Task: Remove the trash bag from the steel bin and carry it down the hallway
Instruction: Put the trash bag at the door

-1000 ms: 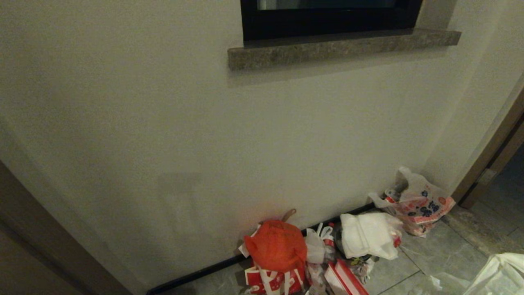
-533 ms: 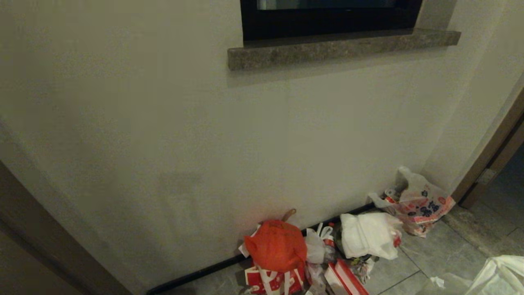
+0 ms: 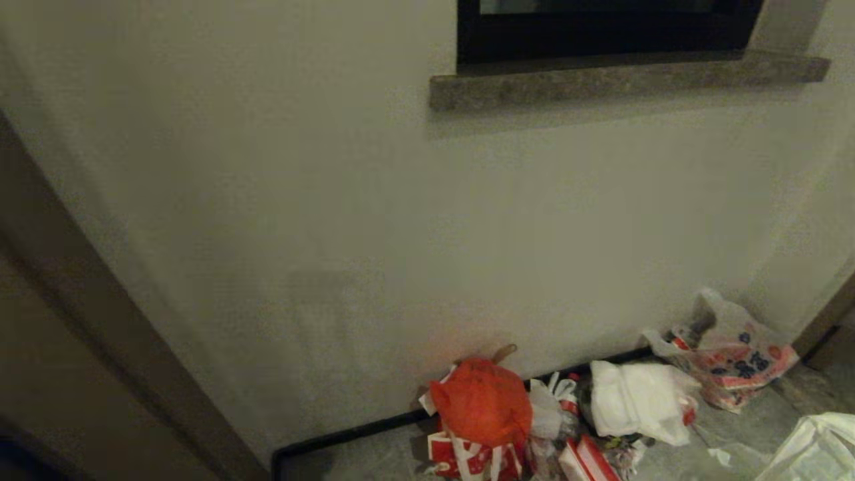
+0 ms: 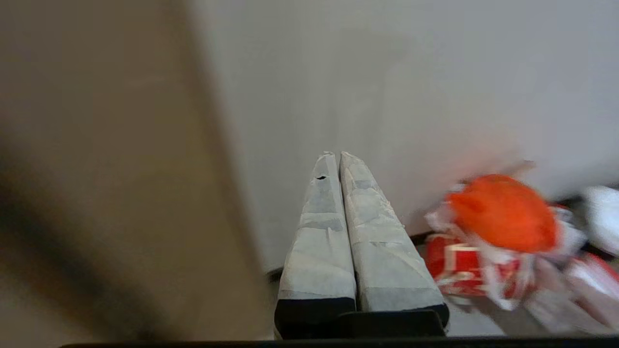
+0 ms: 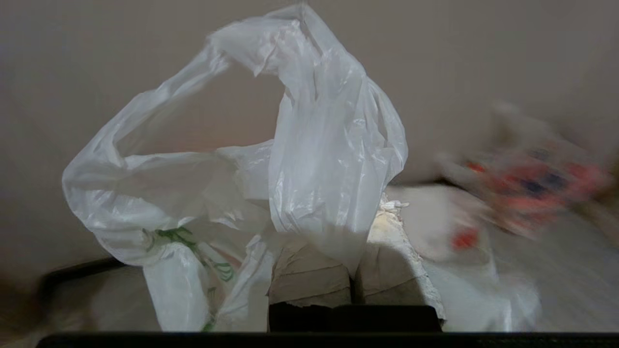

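The trash bag, thin translucent white plastic with green printed marks, hangs bunched in front of my right gripper. That gripper is shut on a fold of the bag, which covers its fingertips. In the head view a corner of the trash bag shows at the lower right, above the hallway's grey floor tiles. My left gripper is shut and empty, pointing at the cream wall. The steel bin is out of view. Neither arm shows in the head view.
A pile of rubbish lies along the baseboard: an orange-red bag, red-and-white packaging, a white bag and a printed bag. A stone window sill juts out above. A dark wood door frame stands at left.
The whole head picture has shifted to the right, so the camera has turned left. More of the left door frame shows. The trash bag stays at the lower right corner.
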You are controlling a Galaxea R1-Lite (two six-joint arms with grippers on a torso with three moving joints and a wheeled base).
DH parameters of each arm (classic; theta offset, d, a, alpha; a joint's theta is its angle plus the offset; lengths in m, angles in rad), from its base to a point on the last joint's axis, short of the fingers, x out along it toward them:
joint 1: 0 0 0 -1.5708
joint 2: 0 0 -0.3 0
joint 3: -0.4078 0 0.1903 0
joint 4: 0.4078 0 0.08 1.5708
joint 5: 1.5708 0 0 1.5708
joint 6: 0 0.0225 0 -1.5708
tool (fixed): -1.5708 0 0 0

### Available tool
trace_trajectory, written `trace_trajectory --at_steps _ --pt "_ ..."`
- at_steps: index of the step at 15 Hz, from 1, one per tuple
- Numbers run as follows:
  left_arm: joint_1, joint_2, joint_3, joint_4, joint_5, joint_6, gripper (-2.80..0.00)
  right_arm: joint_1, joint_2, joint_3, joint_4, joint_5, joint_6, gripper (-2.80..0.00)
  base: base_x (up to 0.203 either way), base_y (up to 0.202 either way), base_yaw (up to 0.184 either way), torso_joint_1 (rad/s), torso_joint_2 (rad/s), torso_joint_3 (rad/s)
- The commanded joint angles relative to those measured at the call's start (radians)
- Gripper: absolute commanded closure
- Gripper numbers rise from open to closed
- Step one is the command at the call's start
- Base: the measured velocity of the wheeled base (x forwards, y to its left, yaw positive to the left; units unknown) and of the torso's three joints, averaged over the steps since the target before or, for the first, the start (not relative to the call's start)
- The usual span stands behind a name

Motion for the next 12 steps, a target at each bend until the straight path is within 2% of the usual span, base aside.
trace_trajectory --at_steps 1,5,12 --pt "0.0 0.001 0.0 -0.001 0.0 0.0 0.0 0.0 0.002 0.0 0.0 0.0 -0.001 0.0 0.002 -0.01 0.177 -0.002 0.0 0.009" --pt "0.0 0.001 0.0 -0.001 0.0 0.0 0.0 0.0 0.002 0.002 -0.001 0.0 -0.002 0.0 0.001 -0.008 0.134 0.003 0.0 0.002" --pt "0.0 0.001 0.0 -0.001 0.0 0.0 0.0 0.0 0.002 0.0 0.002 0.0 -0.008 0.0 0.0 0.0 0.0 0.0 0.0 0.0"
